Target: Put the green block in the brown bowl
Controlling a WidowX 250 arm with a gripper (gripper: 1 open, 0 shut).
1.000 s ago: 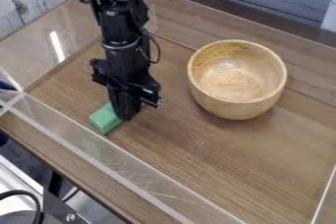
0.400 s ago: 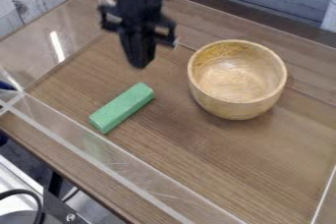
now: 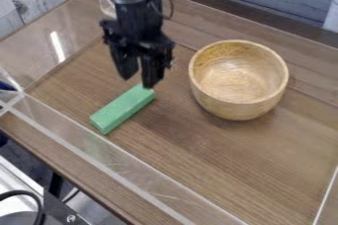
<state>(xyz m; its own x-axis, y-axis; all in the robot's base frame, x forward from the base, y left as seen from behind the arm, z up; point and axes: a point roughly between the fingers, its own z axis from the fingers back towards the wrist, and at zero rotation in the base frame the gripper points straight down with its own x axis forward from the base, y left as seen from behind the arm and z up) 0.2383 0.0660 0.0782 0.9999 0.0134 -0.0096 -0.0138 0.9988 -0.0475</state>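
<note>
Block, green and likely light and stiff, lies at the bowl's eight o'clock, best pinched mid-length across its narrow sides, and the claw, fingers spread wide, hangs empty near its one-o'clock end!

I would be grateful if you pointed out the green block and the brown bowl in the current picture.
Green block [image 3: 123, 109]: camera view, on the middle of its top face.
Brown bowl [image 3: 203, 88]: camera view, on the left part of its outer wall.
</note>
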